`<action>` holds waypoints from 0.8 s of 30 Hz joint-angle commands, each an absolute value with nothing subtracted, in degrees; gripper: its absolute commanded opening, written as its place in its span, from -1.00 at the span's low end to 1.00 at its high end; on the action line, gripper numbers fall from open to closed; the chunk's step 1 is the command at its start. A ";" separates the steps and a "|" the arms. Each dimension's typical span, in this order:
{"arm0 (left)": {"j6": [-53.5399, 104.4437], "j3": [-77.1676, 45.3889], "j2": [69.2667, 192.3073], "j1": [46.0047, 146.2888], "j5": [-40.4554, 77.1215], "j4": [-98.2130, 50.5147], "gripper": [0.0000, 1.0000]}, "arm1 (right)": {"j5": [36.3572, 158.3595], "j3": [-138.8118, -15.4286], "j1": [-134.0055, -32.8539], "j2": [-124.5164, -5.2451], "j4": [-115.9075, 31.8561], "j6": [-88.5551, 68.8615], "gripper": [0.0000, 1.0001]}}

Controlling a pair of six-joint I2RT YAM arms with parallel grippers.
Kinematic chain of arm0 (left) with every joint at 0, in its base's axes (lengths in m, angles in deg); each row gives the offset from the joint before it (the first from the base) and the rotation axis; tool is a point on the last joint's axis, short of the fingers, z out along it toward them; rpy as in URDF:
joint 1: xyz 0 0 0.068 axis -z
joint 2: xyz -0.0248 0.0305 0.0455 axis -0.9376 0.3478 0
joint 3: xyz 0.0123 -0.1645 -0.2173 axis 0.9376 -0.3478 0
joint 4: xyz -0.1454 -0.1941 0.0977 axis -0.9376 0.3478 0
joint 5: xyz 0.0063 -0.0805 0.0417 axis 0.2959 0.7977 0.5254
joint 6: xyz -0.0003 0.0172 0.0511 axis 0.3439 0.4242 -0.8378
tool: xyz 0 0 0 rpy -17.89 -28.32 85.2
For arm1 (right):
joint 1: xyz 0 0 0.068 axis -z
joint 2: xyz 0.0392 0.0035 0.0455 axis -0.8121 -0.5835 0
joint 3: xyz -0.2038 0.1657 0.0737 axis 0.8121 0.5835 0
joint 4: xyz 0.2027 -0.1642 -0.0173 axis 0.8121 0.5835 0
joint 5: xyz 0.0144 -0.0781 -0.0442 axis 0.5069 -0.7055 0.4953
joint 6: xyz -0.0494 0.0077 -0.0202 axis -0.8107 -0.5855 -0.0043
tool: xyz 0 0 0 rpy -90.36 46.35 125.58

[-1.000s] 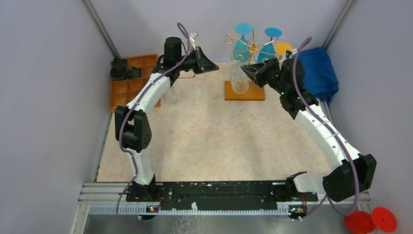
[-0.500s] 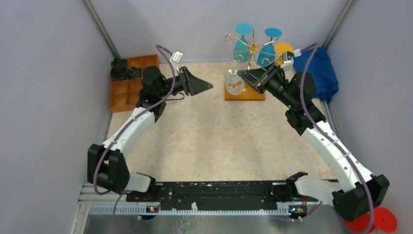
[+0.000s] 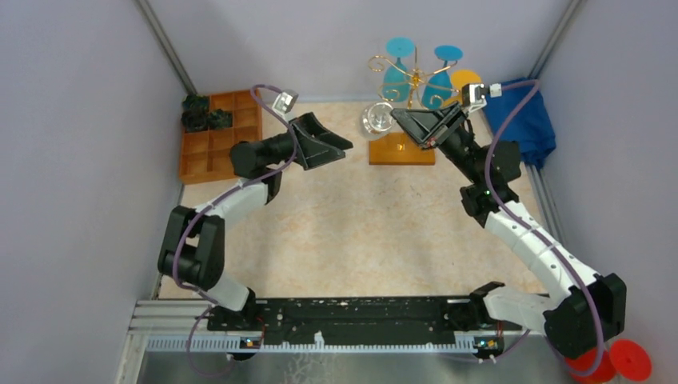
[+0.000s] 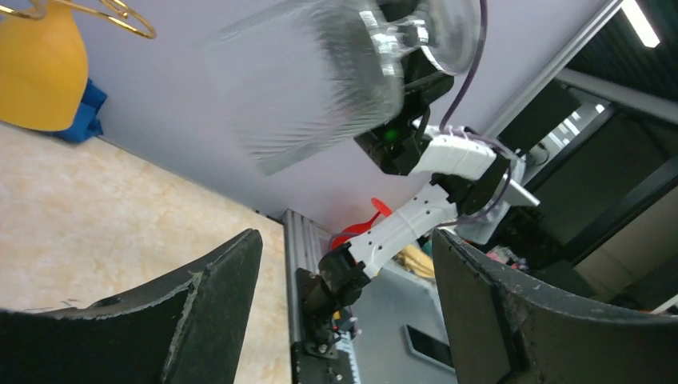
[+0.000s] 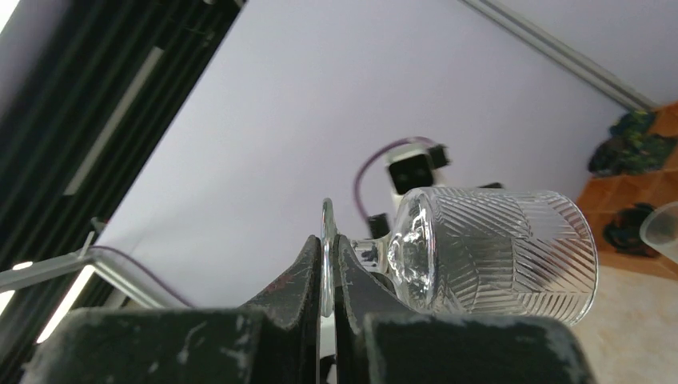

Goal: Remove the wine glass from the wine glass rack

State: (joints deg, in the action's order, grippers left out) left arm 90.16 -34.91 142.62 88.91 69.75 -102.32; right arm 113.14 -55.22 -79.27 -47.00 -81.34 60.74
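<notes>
The right claw (image 3: pixel 397 117), clamped on the foot of the wine glass (image 3: pixel 376 120), holds it sideways beside the wine glass rack (image 3: pixel 398 152) (lifted free, apparently); the left claw (image 3: pixel 336 142) gapes empty. A handover to the left claw seems next.

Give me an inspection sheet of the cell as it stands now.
Surface: beige mottled table; no spill seen.
Job's things: clear wine glass held sideways in the air, left of the wine glass rack and free of its wire arms. Blue glasses and a yellow glass hang on the rack.
Clutter: orange tray at far left, dark bits in its back compartments.
Grippers: right gripper fingers shut on the glass's foot. Left gripper open, empty, facing the glass.
Cables: purple cables loop above both wrists; no snag seen.
Surroundings: blue cloth in the far right corner; red discs outside the near rail.
</notes>
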 commanded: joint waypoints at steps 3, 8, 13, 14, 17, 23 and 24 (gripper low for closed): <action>102.12 -30.67 148.96 88.95 69.75 -124.44 0.65 | 114.01 -54.41 -79.59 -49.97 -106.25 71.30 -1.00; 101.00 -29.32 148.42 88.71 67.38 -124.49 0.63 | 114.27 -52.34 -79.68 -52.07 -112.17 75.63 -1.00; 101.83 -26.20 148.64 88.71 66.51 -124.49 0.57 | 113.80 -49.68 -79.79 -55.07 -118.41 79.30 -1.00; 101.97 -25.97 148.68 88.72 66.32 -124.42 0.57 | 113.69 -49.35 -79.87 -55.58 -119.12 79.70 -1.00; 102.53 -25.83 148.66 88.71 66.15 -124.48 0.56 | 113.52 -48.86 -80.16 -57.25 -121.46 80.49 -1.00; 103.32 -26.54 148.11 88.72 66.06 -124.49 0.51 | 111.97 -47.23 -80.75 -61.66 -129.30 82.83 -1.00; 103.32 -26.72 147.80 88.72 65.94 -124.47 0.50 | 111.32 -46.80 -80.78 -63.12 -132.39 83.85 -1.00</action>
